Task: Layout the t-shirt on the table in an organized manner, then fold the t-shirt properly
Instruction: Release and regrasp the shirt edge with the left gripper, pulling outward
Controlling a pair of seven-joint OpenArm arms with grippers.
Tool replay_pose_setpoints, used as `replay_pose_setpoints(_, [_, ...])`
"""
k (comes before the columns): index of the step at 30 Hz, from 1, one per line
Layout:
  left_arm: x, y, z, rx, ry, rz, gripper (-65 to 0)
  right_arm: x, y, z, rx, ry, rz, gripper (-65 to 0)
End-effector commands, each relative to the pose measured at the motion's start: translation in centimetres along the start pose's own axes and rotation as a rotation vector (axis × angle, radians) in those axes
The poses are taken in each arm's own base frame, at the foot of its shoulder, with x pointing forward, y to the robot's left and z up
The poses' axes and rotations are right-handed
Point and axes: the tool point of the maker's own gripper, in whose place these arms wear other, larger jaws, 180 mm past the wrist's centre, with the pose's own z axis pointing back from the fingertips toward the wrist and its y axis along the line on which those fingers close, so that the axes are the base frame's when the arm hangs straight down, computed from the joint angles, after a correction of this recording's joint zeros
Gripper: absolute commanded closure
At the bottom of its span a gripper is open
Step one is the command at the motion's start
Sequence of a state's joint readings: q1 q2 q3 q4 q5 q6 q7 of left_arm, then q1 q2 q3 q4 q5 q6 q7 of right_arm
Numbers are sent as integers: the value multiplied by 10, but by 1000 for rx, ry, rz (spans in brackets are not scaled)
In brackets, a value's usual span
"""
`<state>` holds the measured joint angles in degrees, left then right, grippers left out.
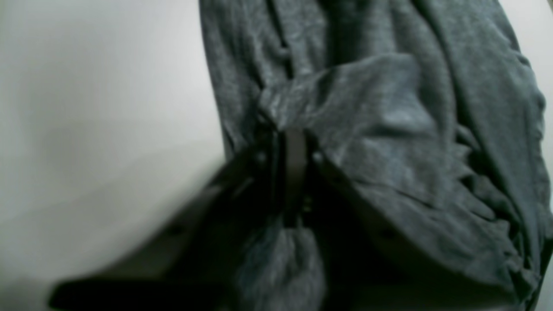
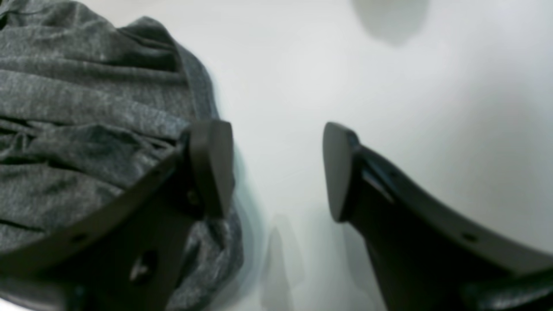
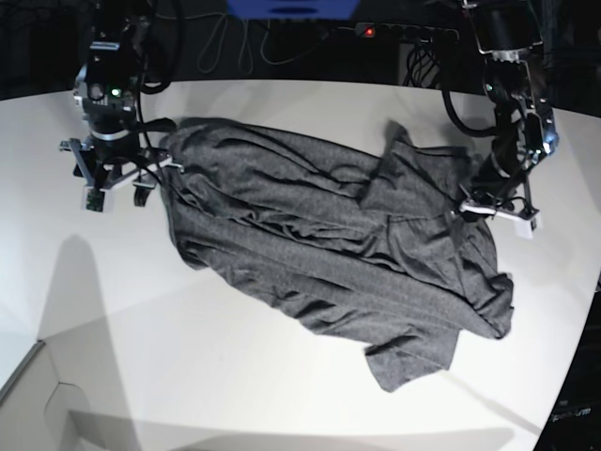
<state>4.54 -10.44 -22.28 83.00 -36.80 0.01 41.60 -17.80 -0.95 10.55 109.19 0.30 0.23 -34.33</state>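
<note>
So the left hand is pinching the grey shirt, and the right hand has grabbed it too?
Not quite. The left hand does pinch the t-shirt, but the right hand is open and empty beside it, as the right wrist view shows.

The dark heather-grey t-shirt (image 3: 319, 254) lies rumpled — spread diagonally, creased — across the white table (image 3: 188, 376).

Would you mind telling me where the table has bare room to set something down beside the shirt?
The table is bare along the near side, in front of the shirt, and on its far strip behind the shirt. It is crowded at both shirt ends, where the right pincer and the left pincer work.
</note>
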Motion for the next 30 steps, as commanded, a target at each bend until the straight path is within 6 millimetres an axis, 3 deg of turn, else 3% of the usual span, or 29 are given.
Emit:
replay_pose_setpoints(1, [20,-10,8,-30,-63,-25,0,13,0,1,0,-47,4,-336])
replay_pose_setpoints(7, [34,-32,42,-78,-146,-97,0,13,0,1,0,-47,4,-336])
replay_pose_setpoints(12, [24,-32,63,-76,-147,-139,0,13,0,1,0,-47,4,-336])
replay_pose_setpoints(16, [15,-2,74,-6,-134,-127,0,13,0,1,0,-47,5,-336])
replay_pose_setpoints(21, [41,54,101,137,-218,-62,0,13,-1,2,0,-49,5,-336])
replay_pose_setpoints(24, [46,84,108,201,-233,-16,0,13,0,1,3,-47,4,-336])
replay_pose_setpoints(30, [40,119,102,270,-216,59,0,11,30,3,80,-46,27,-336])
